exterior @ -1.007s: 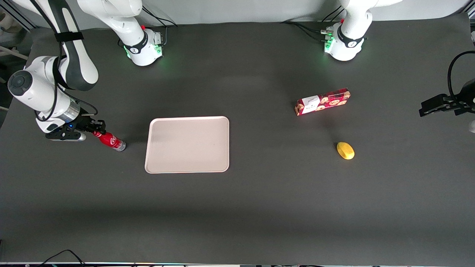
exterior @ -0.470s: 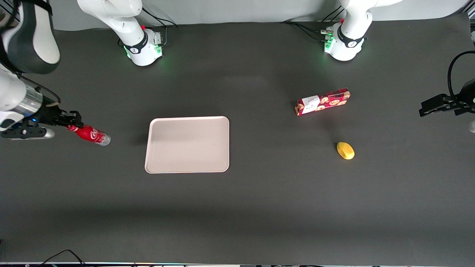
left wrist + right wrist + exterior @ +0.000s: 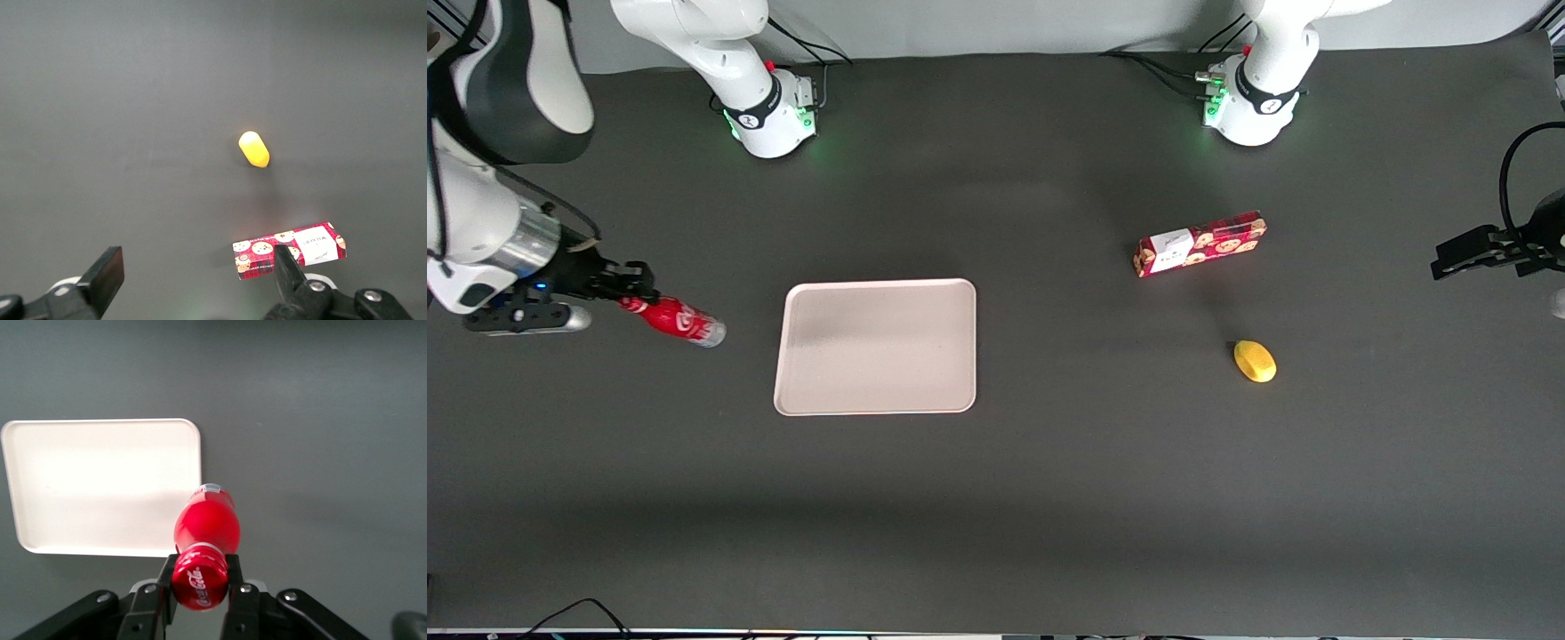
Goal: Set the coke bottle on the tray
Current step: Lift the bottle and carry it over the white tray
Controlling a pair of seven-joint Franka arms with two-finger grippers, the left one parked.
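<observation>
Closed on the neck of the coke bottle (image 3: 676,320) (image 3: 206,538), just below its red cap: the gripper (image 3: 633,293) (image 3: 199,581), at mid-left of the front frame, bottle lifted clear of the dark table (image 3: 1049,498) and tilted with its silvery base toward the tray (image 3: 796,400) (image 3: 100,487), not yet over it. White script logo readable as Coca-Cola on the cap in the wrist view. At mid-right of the front frame a yellow lemon-like fruit (image 3: 1255,361) (image 3: 254,149), and farther from the camera a red cookie box (image 3: 1200,243) (image 3: 290,250) with cookie pictures and a white label, its print too small to read.
</observation>
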